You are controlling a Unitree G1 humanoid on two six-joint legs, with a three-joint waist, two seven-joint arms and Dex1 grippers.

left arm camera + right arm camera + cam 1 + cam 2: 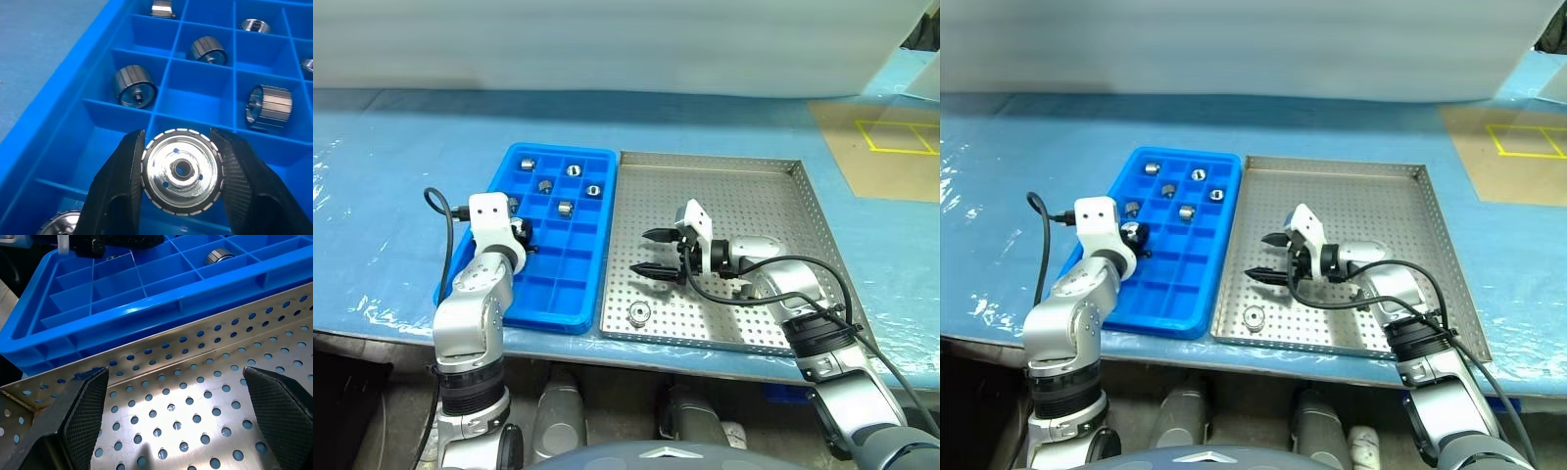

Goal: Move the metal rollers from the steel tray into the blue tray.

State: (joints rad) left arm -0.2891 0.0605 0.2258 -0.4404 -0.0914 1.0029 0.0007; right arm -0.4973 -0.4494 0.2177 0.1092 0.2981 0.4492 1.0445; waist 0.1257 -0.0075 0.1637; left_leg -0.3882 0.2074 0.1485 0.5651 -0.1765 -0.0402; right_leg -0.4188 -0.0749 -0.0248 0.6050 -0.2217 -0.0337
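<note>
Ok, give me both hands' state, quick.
Left hand: closed on a metal roller over the blue tray.
Right hand: open, empty, over the steel tray.

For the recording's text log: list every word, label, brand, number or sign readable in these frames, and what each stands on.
None: no words, brands or numbers can be read on the blue tray, the steel tray, the rollers or either end effector.
Only sign: yellow outlined boxes, without lettering, on the tan sheet at the table's far right.
</note>
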